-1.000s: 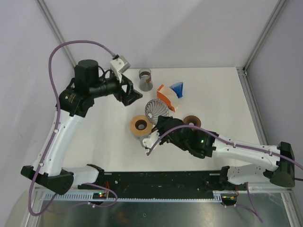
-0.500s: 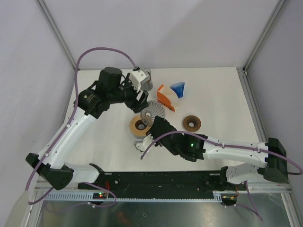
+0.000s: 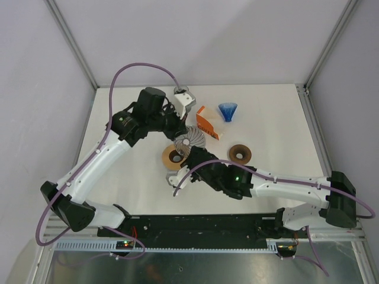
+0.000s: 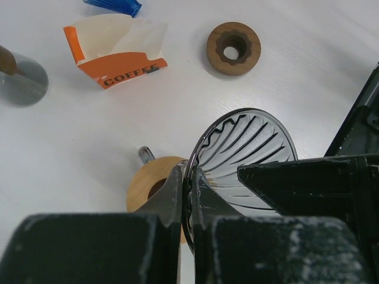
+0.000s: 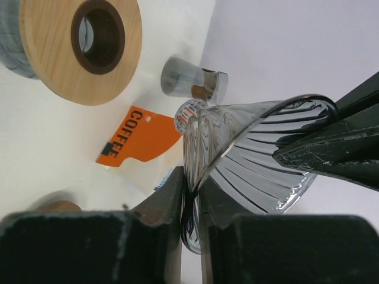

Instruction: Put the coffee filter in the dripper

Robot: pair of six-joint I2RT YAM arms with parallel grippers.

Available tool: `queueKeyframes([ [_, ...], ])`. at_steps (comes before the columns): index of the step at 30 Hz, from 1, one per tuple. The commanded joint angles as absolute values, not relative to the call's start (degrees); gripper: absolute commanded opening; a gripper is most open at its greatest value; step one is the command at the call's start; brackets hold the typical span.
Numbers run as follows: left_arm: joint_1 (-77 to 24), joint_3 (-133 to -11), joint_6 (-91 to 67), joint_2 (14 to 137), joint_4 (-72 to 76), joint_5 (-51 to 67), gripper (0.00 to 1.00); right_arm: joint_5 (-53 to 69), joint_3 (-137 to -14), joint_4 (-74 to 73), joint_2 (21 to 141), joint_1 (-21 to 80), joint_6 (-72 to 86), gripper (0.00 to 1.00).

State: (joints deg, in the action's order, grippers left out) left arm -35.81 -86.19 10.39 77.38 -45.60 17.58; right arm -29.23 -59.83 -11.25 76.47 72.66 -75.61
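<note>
Found the dripper (image 3: 193, 137) lifted off the counter (image 3: 278, 118) at centre frame, tipped on its side. Found the left pincer (image 4: 188, 184) clamped narrow on its glass rim. Found the right pincer (image 5: 190, 184) clamped likewise on the rim from the other side. Saw no paper inside the ribbed bowl. Located the filters (image 4: 127, 34) in the orange pack (image 4: 118, 59), lying on the counter just up and right of the dripper, touched by neither pincer. Noted a pale ring (image 3: 175, 157) just below the dripper and a dark ring (image 3: 240, 154) further right. Judged the task barely begun: dripper secured, nothing more. Left to do, by this reading: free one pincer, draw a filter from the pack, seat it in the bowl.
</note>
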Motion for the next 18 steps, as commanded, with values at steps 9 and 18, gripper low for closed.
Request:
queueKeyframes([
  [9,-24.8,-84.3,9.7,80.4,-43.5,21.0,0.00,-19.2,-61.7,-0.8,73.3,71.4,-59.7,0.58],
  [18,-16.3,-80.3,6.1,79.6,-39.6,27.3,0.00,-2.2,-61.6,5.5,68.0,64.3,-31.9,0.99],
])
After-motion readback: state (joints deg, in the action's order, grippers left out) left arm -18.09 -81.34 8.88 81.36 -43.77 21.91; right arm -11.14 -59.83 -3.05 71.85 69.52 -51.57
